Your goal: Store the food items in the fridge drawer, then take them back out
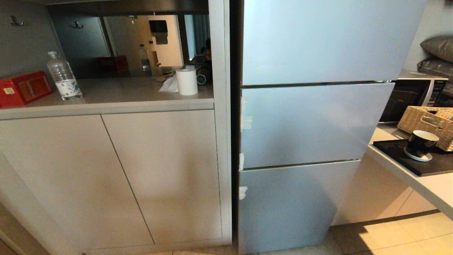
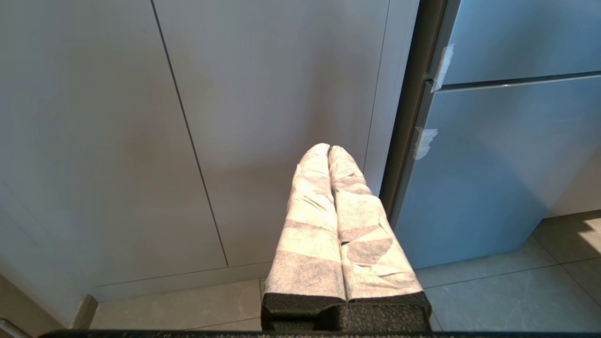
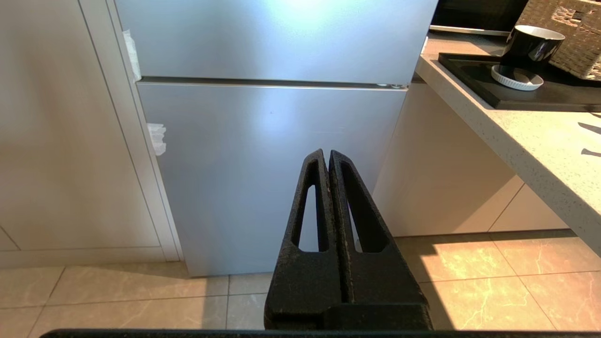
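**No words to read here**

The water bottle on the counter has a label with blue marks on it, but the letters are too small to make out. The red box beside it has a small yellow sticker and a picture panel on its front, and no words on them can be read. The fridge doors show no brand name or numbers.

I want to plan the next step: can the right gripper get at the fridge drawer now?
Probably not. All three fridge doors are closed, so no drawer shows. The right gripper is shut and empty, short of the lowest door, touching nothing.
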